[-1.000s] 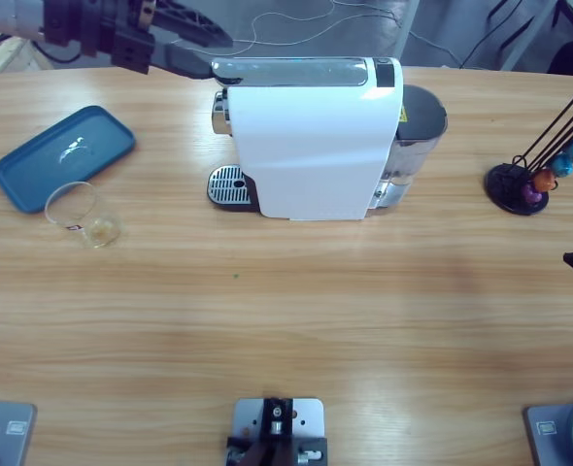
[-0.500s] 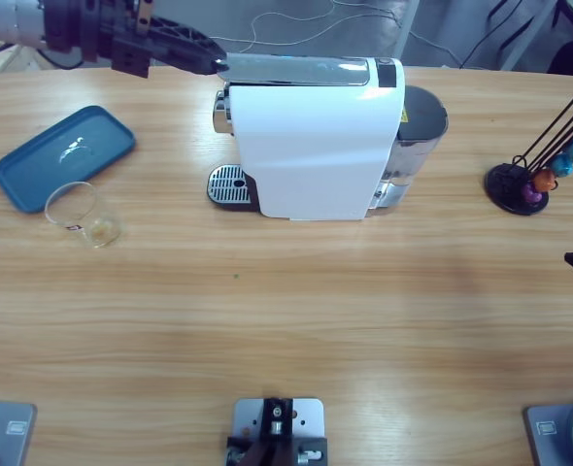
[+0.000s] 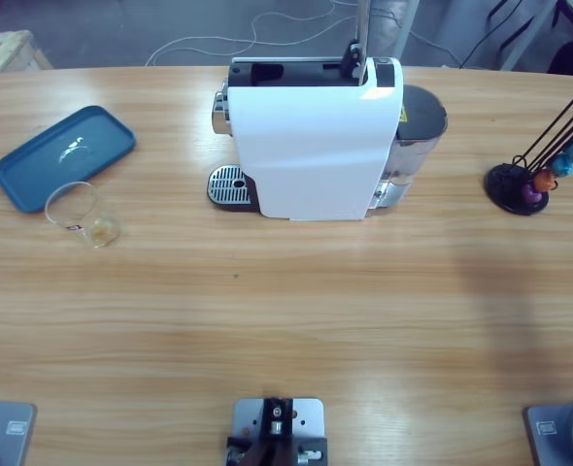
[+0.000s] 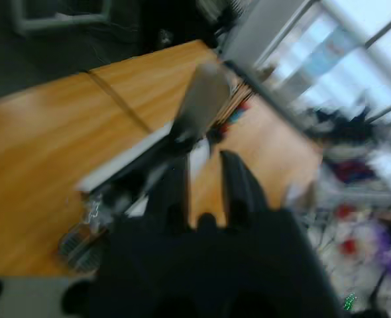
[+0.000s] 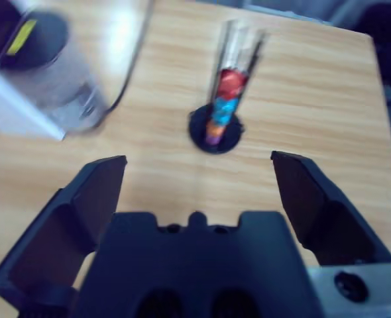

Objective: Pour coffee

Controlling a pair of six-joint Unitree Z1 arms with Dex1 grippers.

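Where wood (image 3: 286, 320) runs, coffee machine (image 3: 311, 146)

You find no text, brand or number you can read anywhere here. The coffee machine (image 3: 311, 146) near the tabletop's far edge carries a small yellow label (image 3: 400, 114) on its right side, and the glass (image 3: 81, 213) near the left edge bears a dark mark, but neither is legible.

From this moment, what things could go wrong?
1. The coffee machine's lever stands raised and the capsule slot is open; an arm coming back might knock it.
2. The glass sits at the blue tray's edge, far from the drip grate, so carrying it risks a spill.
3. The right gripper, jaws wide, is still short of the capsule stand and might tip it.
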